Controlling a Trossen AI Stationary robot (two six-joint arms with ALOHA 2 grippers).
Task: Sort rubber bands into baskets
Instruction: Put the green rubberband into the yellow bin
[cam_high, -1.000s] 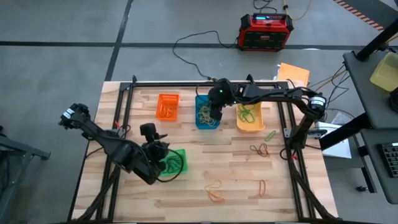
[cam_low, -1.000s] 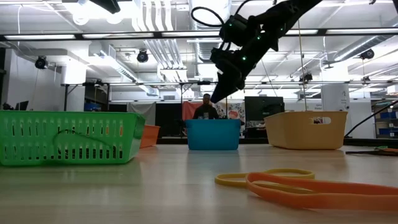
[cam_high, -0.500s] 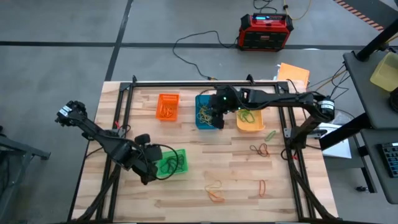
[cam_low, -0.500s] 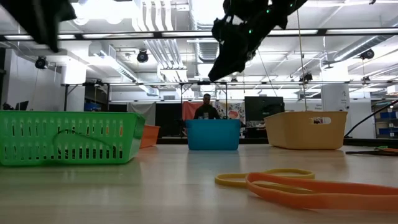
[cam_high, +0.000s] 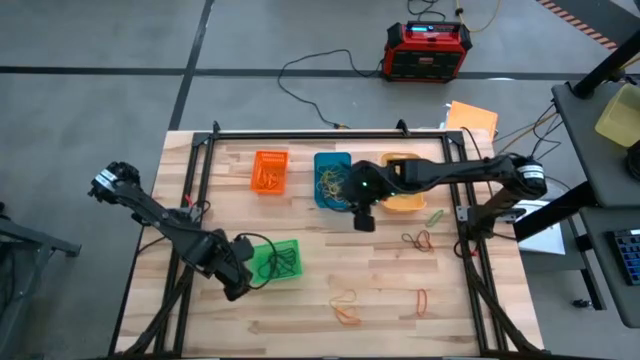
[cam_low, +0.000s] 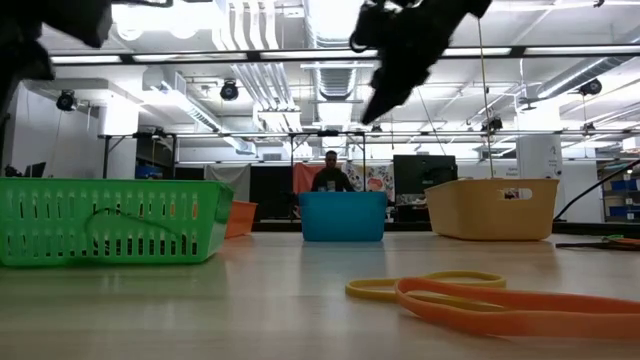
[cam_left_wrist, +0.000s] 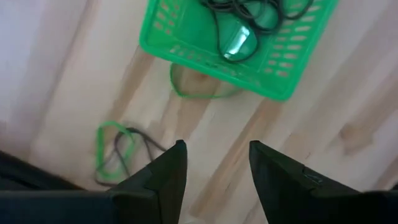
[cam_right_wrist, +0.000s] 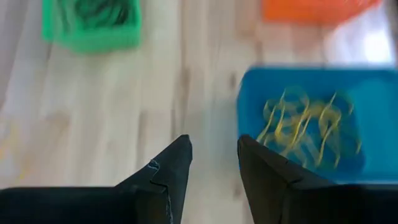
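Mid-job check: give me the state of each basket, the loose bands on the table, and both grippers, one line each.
orange basket: holds orange bands.
blue basket: holds yellow bands.
yellow-orange basket: partly hidden by the right arm.
green basket: holds dark bands.
loose bands: lying on the table's right and front.
left gripper: open, empty, beside the green basket.
right gripper: open, empty, above the table just off the blue basket.
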